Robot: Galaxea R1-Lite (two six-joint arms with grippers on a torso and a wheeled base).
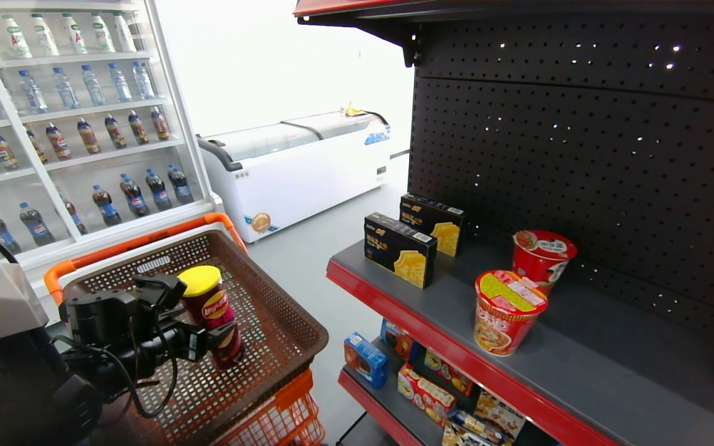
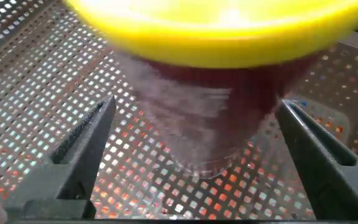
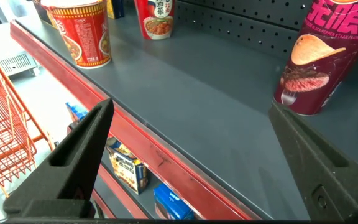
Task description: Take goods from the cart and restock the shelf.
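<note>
Straddling a yellow-lidded chips can (image 1: 213, 310) in the lower left of the head view, the left gripper (image 2: 197, 109) has its fingers spread, one on each side of the can, which sits in the brown cart basket (image 1: 282, 328). The right gripper (image 3: 190, 109), fingers likewise wide apart, hangs over the grey shelf (image 1: 580, 365) near a second chips can (image 3: 319, 59) standing there. Farther along the shelf stand two cup noodles (image 1: 506, 313), then two black boxes (image 1: 399, 249).

Black left arm (image 1: 115, 334) with looped cables (image 1: 174, 371); dark grey, wedge-shaped tool fingers (image 2: 79, 152)
</note>
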